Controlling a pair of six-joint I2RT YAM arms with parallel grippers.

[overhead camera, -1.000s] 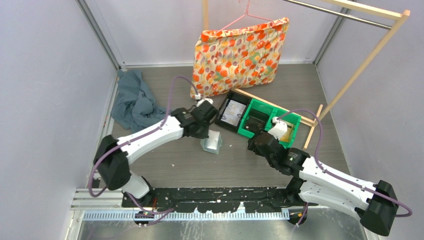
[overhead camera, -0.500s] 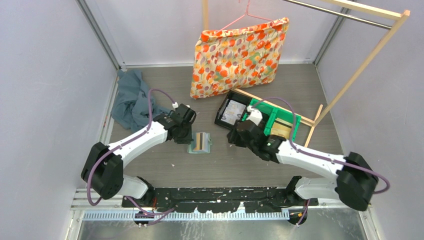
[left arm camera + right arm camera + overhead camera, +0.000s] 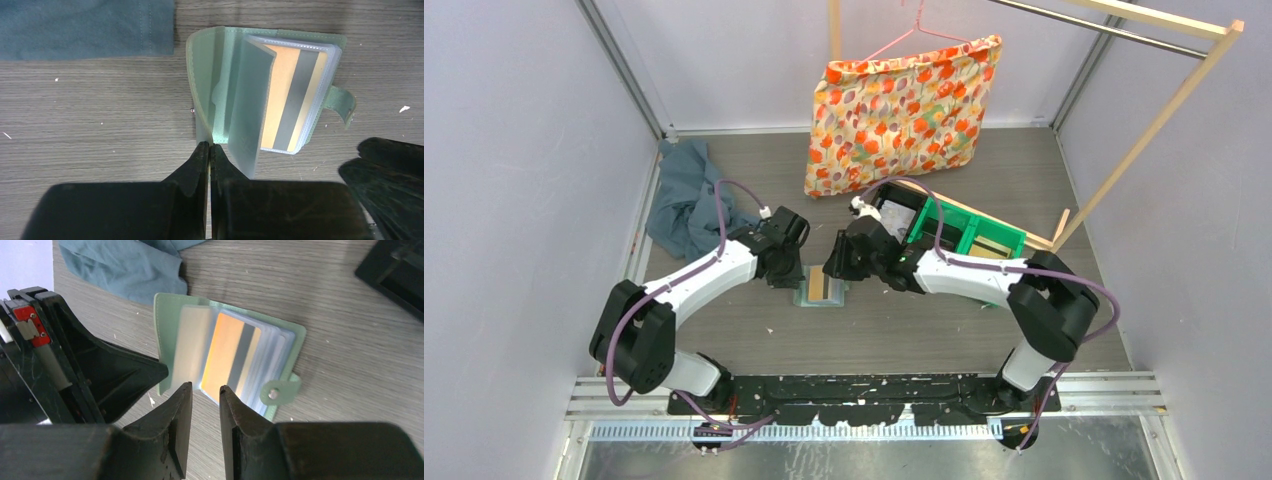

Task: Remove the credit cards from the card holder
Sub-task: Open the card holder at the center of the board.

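Card holder (image 3: 220, 75) lies open, left jaws pinching its cover.

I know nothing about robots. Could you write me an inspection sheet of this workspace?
Surface: grey wood-grain table, small crumbs.
Job's things: pale sage-green fold-over card holder lies open; orange grey-striped card in its clear pocket.
Clutter: crumpled blue-grey cloth; green plastic bins; black tray.
Pincers: left pincer shut on holder's cover; right pincer mostly shut beside the pocket.
Cables: purple cables loop along both arms.
Surroundings: flowered orange bag on hanger, wooden rack.
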